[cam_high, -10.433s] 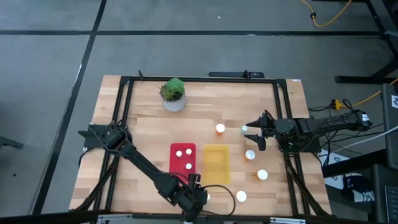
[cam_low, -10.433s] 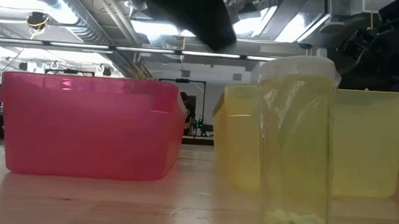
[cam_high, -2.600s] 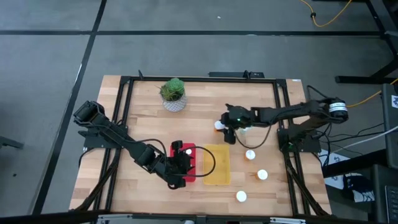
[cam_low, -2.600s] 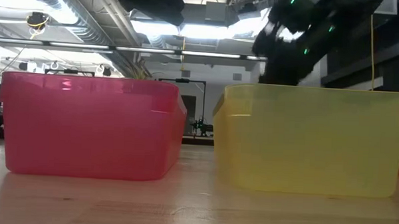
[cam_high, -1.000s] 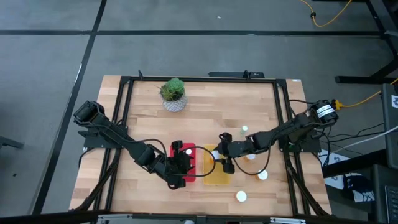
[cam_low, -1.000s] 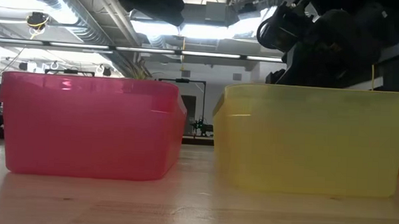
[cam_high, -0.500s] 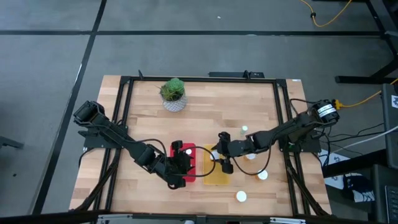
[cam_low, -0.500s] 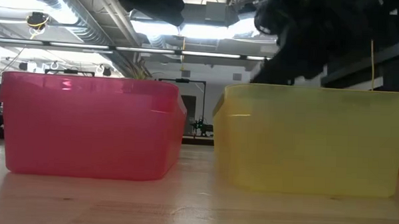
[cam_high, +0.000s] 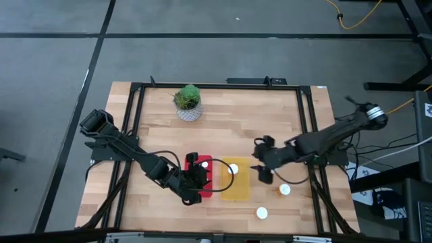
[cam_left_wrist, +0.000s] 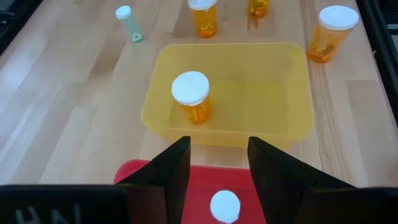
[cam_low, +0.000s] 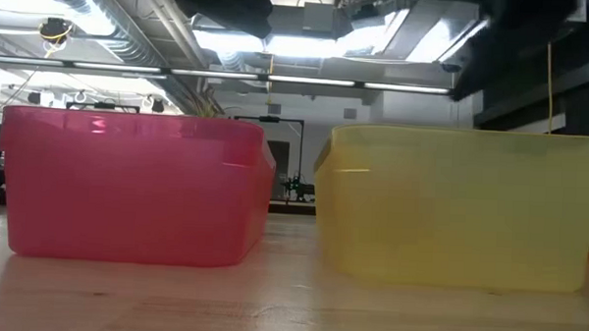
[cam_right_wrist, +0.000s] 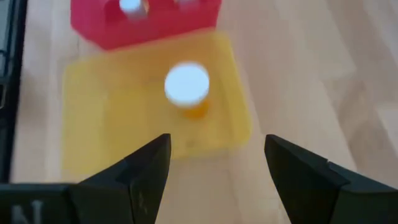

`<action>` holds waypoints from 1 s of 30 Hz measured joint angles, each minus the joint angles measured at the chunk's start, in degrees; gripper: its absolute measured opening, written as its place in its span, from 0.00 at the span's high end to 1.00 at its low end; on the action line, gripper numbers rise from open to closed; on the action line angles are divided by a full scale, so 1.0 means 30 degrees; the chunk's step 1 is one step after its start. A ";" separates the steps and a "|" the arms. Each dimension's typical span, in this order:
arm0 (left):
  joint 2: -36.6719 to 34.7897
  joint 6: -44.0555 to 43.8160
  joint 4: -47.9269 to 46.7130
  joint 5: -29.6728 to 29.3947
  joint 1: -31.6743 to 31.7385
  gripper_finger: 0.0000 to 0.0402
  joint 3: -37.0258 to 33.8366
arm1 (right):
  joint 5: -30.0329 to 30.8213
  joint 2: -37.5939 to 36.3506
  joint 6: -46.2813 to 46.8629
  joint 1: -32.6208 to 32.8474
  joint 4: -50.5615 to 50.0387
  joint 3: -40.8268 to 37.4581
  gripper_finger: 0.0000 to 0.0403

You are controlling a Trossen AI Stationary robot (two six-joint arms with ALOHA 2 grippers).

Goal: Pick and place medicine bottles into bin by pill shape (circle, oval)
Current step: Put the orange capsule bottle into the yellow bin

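One orange medicine bottle with a round white cap [cam_high: 233, 169] stands upright inside the yellow plastic bin [cam_high: 235, 190]. Just beside that bin, the right gripper [cam_high: 263, 164] hangs with its dark fingers spread and empty. Over the red plastic bin [cam_high: 207, 181] next to it, the left gripper [cam_high: 200, 177] hovers, fingers apart. Four more white-capped bottles [cam_left_wrist: 331, 34] stand on the wooden table [cam_high: 155, 138] beyond the yellow bin.

No readable text, labels, brands, numbers or signs anywhere; only cut-off, illegible marks at the wrist views' lower edges.
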 joint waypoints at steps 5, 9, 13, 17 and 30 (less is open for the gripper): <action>0.0000 0.0000 0.0000 -0.0393 0.0015 0.62 0.0000 | 0.0222 -0.1701 0.3317 0.2182 -0.3238 0.0000 0.35; 0.0007 -0.0014 0.0007 -0.0400 0.0015 0.62 0.0000 | 0.0636 -0.2464 0.6457 0.3772 -0.6328 0.0000 0.35; 0.0007 -0.0087 0.0008 -0.0400 0.0014 0.62 0.0000 | 0.0670 -0.2449 0.9685 0.4911 -0.8598 -0.0017 0.35; 0.0007 -0.0095 0.0015 -0.0400 0.0015 0.62 0.0000 | 0.0015 -0.2154 1.2180 0.5483 -0.8733 -0.0261 0.35; 0.0007 -0.0090 0.0015 -0.0398 0.0010 0.62 0.0000 | -0.1712 -0.1050 1.4770 0.5620 -0.6432 -0.3382 0.35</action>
